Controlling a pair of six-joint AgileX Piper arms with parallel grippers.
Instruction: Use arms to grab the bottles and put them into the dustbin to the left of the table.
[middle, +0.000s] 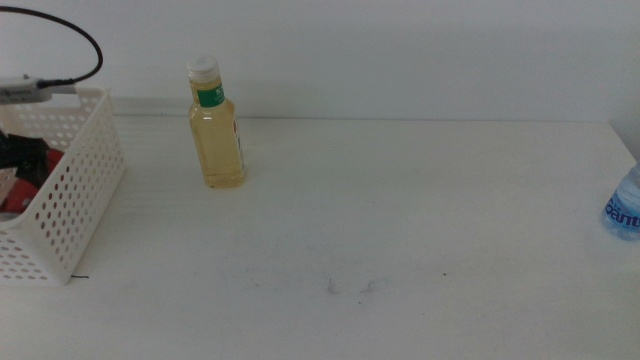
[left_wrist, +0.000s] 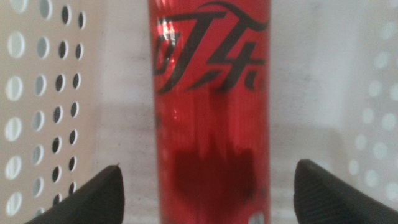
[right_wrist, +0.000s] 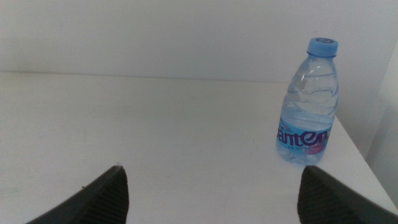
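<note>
Red can (left_wrist: 211, 112) between spread left fingers (left_wrist: 93, 199); inside basket (left_wrist: 37, 112).

A plain white wall (middle: 400, 50) is running behind the table (middle: 400, 220), meeting its far edge in an even line. Soft, diffuse light is falling across the white tabletop, showing a few faint dark scuffs (middle: 350, 287) near the front.

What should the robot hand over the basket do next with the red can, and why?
Probably pull back out of the basket. The left gripper has its jaws spread wide, clear of the red can, which sits between the basket's holed walls, so that one looks dropped off. The yellow bottle stands nearest the basket on the table. The right gripper waits, open, facing the water bottle.
</note>
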